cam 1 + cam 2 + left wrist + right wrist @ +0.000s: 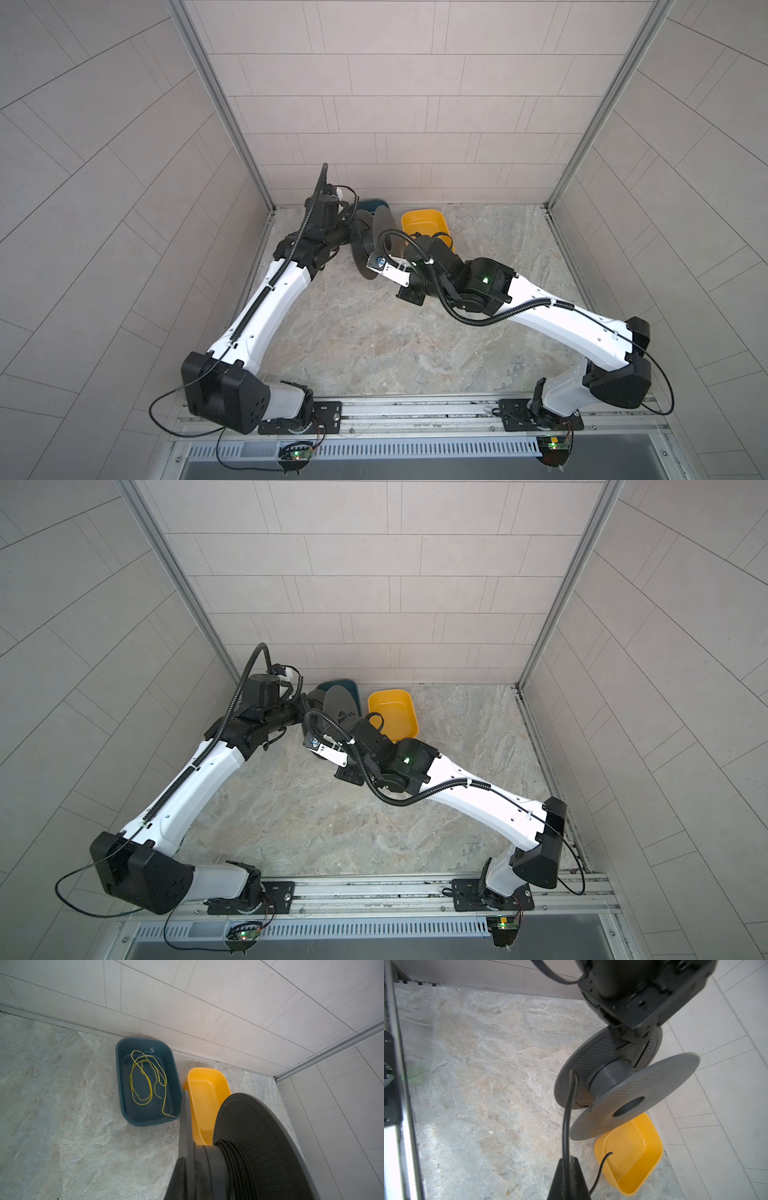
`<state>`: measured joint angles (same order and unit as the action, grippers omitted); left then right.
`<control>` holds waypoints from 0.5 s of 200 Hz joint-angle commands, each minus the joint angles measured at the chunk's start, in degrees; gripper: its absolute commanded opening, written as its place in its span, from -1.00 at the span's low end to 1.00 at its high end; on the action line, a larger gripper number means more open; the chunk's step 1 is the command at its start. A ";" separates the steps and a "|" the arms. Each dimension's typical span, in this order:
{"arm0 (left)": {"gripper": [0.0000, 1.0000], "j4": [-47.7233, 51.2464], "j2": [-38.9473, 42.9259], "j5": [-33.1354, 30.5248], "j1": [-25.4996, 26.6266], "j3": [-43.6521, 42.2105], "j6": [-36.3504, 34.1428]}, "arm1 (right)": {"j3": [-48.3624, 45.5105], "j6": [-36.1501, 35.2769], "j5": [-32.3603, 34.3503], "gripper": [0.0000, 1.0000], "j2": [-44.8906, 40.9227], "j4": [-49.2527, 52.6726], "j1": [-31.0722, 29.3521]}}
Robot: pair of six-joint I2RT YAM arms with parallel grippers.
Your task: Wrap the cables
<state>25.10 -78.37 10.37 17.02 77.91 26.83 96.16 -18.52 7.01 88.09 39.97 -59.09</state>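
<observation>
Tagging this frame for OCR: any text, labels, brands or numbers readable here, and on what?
No text can be read in any view.
Blue sticker on the right wrist camera: too small to read.
Circuit boards at the arm bases: too small to tell.
Spool, black cord, blue tub, yellow tub: no print seen.

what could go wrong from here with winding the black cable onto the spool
1. The left end effector pinches the spool only by one flange's edge; a tug on the black cable might twist it loose.
2. Only a short tail shows past the shut right end effector; it could slip out.
3. Turns on the hub bunch against one flange, so the winding may pile unevenly.
</observation>
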 commanded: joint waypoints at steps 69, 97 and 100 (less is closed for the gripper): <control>-1.00 5.13 -0.48 20.01 0.38 4.50 -7.64 | 11.43 -7.08 7.13 -1.00 3.72 2.54 6.08; -1.00 7.55 -0.69 23.97 0.37 5.42 -10.06 | 14.82 -7.46 5.83 -1.00 5.84 2.79 8.86; -1.00 7.65 -0.73 24.46 0.37 5.41 -10.26 | 15.23 -7.47 5.75 -1.00 6.12 2.96 9.19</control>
<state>32.45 -79.42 28.08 17.08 80.18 19.35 108.47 -24.67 13.02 92.33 41.45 -51.75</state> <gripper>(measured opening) 0.081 0.048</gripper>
